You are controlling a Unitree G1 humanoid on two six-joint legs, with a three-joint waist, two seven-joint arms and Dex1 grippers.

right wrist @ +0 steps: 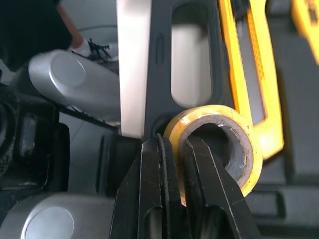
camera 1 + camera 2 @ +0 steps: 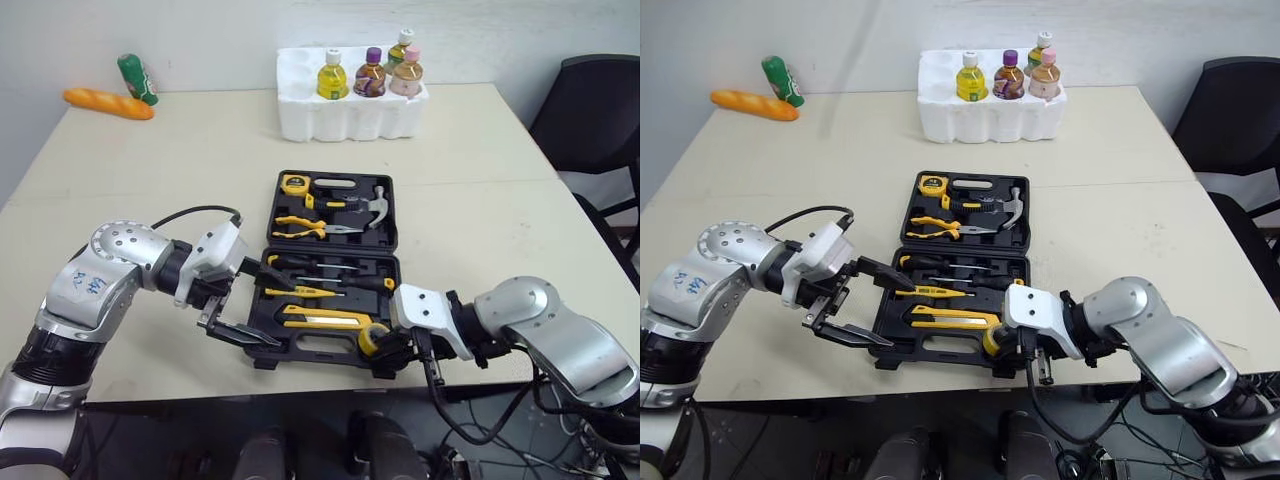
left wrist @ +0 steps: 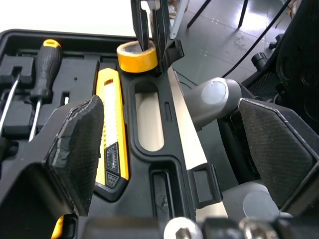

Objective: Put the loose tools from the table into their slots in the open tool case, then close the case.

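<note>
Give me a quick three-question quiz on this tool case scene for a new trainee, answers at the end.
1. How does the right gripper hold the yellow tape roll?
A) Pinching its wall, one finger inside the ring
B) Squeezing across its whole outside
C) Cradling it from below, open
2. True or false: the left gripper is open and holds nothing.
3. Fill in: the foam tray at the far side of the table holds ___ bottles.

Key: 1 A; 2 true; 3 four.
</note>
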